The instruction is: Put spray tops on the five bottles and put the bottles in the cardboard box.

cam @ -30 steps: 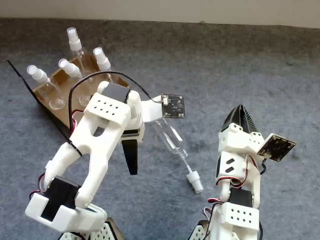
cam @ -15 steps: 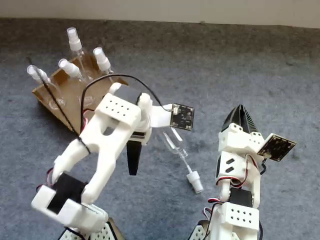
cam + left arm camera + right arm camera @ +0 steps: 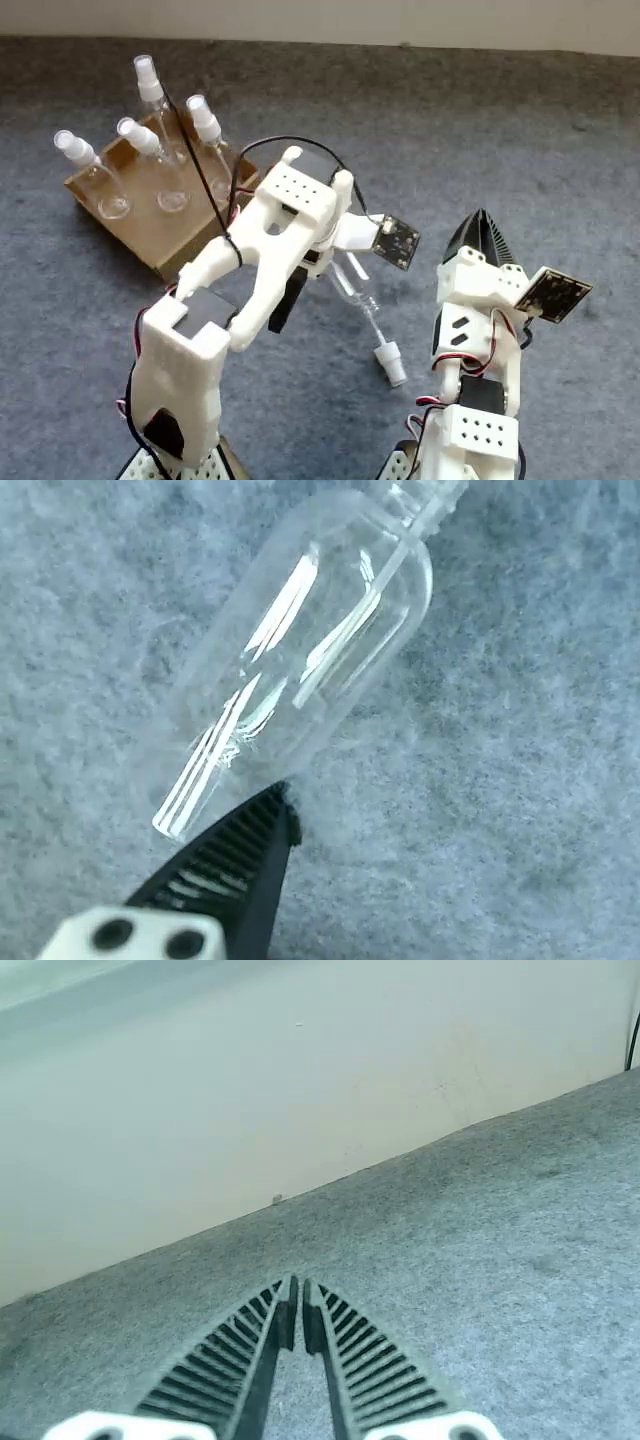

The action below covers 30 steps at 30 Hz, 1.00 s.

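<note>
A clear bottle [image 3: 352, 280] lies on its side on the grey carpet; its white spray top [image 3: 390, 362] sits pulled out past the neck on a thin tube. My left gripper [image 3: 288, 302] hangs over the bottle's base end, open, one black finger [image 3: 250, 850] just beside the bottle [image 3: 300, 650] and not closed on it. The cardboard box [image 3: 140, 218] at the back left holds several upright bottles with spray tops [image 3: 150, 85]. My right gripper [image 3: 480, 225] is shut and empty at the right, off the carpet, its tips [image 3: 298, 1305] pointing at the far wall.
Open grey carpet lies to the right of and behind the lying bottle. A pale wall [image 3: 300, 1080] runs along the carpet's far edge. Both arms' bases stand at the near edge.
My left arm has swung right and forward, away from the box and over the lying bottle. The right arm, the bottle and the spray top have not moved.
</note>
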Motion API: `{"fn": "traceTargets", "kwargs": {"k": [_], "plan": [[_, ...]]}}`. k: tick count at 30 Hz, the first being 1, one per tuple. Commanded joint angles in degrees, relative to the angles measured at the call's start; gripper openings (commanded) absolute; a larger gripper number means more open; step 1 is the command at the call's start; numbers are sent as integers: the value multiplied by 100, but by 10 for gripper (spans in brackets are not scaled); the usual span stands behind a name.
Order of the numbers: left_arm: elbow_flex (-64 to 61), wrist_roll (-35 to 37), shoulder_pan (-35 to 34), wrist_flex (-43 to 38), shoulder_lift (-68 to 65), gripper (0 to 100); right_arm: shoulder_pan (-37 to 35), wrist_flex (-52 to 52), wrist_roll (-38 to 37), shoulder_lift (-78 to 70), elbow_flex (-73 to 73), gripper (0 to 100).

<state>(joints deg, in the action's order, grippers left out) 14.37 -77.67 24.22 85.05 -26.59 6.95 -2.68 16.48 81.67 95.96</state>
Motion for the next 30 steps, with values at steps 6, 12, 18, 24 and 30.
{"fn": "traceTargets", "kwargs": {"k": [6,12,18,24,30], "plan": [[585,-879,338,404,-233,575,-57,-31,-79,92,787,12],[716,-879,163,404,-48,575,-57,-31,-79,92,787,12],[769,-870,154,360,673,575,-57,-31,-79,92,796,12],[716,-624,163,-580,655,575,-57,-31,-79,92,804,12],[769,-141,286,-1380,-215,575,-57,-31,-79,92,804,12]]}}
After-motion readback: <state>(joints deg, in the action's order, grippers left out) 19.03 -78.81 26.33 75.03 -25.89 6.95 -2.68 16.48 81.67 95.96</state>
